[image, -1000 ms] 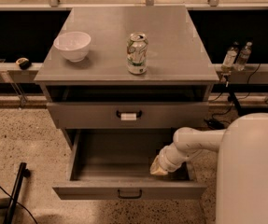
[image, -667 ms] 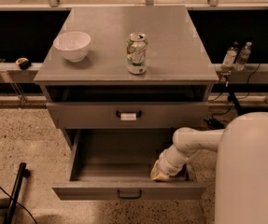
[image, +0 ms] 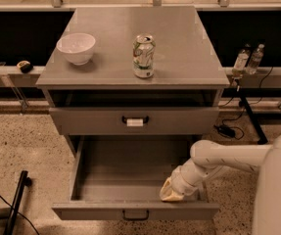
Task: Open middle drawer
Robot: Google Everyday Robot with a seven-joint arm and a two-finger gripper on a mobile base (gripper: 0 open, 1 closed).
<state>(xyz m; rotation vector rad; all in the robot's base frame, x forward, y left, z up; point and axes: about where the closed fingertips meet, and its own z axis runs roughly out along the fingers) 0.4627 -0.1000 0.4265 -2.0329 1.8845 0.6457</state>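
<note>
Middle drawer (image: 123, 173) stands pulled well out below the tagged top drawer (image: 91, 120), interior exposed, loop handle (image: 135, 214) on its front. Gripper (image: 172, 194) sits inside the drawer at the right front corner, close behind the front panel; whether it is spread or closed cannot be told. Bowl (image: 76, 47) and can (image: 144, 56) stand apart on the cabinet top (image: 184, 43).

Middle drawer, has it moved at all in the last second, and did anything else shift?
The middle drawer has slid a little farther out toward the camera. The gripper, low inside the drawer near its front right corner, has come forward with it. The bowl and the can on top, and the top drawer, stayed where they were.
</note>
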